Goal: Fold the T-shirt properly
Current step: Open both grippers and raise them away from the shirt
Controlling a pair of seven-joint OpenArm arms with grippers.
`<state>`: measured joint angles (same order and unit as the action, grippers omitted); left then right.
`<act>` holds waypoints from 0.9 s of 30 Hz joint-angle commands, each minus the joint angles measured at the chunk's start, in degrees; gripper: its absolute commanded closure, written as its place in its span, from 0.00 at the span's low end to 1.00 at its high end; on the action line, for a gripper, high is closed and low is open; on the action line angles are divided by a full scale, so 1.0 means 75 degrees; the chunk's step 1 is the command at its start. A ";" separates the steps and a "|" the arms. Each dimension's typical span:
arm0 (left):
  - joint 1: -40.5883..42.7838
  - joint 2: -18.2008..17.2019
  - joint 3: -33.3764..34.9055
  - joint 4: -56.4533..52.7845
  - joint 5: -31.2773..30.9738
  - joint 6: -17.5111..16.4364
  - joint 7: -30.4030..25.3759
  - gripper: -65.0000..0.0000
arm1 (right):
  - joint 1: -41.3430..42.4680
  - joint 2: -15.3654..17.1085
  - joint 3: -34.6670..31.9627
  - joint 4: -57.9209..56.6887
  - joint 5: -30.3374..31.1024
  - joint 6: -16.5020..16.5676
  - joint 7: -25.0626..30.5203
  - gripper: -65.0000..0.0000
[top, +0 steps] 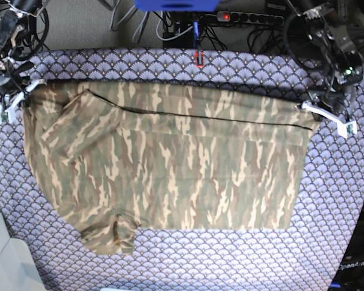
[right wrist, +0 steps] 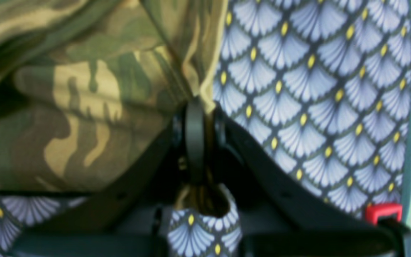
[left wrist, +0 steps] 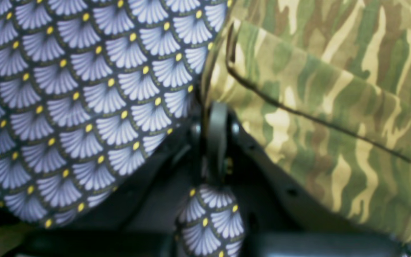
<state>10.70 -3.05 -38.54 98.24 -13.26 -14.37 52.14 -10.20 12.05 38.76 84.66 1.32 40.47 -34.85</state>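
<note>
T-shirt [top: 170, 163]: spread on worktop [top: 188, 260], long axis side to side. Left end effector [top: 312, 109] and right end effector [top: 21, 97] each clamped on a far corner; body lies nearward.

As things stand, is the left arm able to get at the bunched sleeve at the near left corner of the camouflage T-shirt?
Probably not: the left gripper is shut on the T-shirt at the opposite far corner.

Camouflage T-shirt [top: 170, 163] spread wide; top edge folded over.
</note>
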 commanded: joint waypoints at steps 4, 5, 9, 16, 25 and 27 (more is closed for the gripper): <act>0.0537 -0.0115 -0.0059 0.0446 -0.0266 0.0070 -0.0194 1.00 | -0.0416 0.0157 0.0100 0.0322 -0.0042 -0.0062 0.0105 1.00; 0.0701 -0.0139 -0.0071 0.0517 -0.0465 0.0070 -0.0194 1.00 | -0.0557 0.0157 0.0100 0.0380 -0.0018 -0.0062 0.0105 1.00; 0.1205 -0.0185 -0.0176 0.0599 -0.1040 0.0070 -0.0265 1.00 | -0.0803 -0.0042 0.0100 0.0439 -0.0030 -0.0062 0.0351 1.00; 0.1498 -0.0127 -0.0399 0.0587 -0.1098 0.0070 -0.0253 1.00 | -0.1295 -0.0441 0.0429 0.0416 -0.0065 -0.0062 0.1453 1.00; 0.1545 -0.0127 -0.0387 0.0517 -0.1098 0.0070 -0.0265 1.00 | -0.1413 -0.0453 0.0476 0.0369 -0.0065 -0.0062 0.1488 1.00; 0.1545 -0.0127 -0.0387 0.0517 -0.1098 0.0070 -0.0265 1.00 | -0.1389 -0.0441 0.0476 0.0369 -0.0065 -0.0062 0.1429 1.00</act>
<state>22.20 -3.31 -41.06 101.30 -21.30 -13.96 51.03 -20.47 7.88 41.74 86.96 1.30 40.07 -23.42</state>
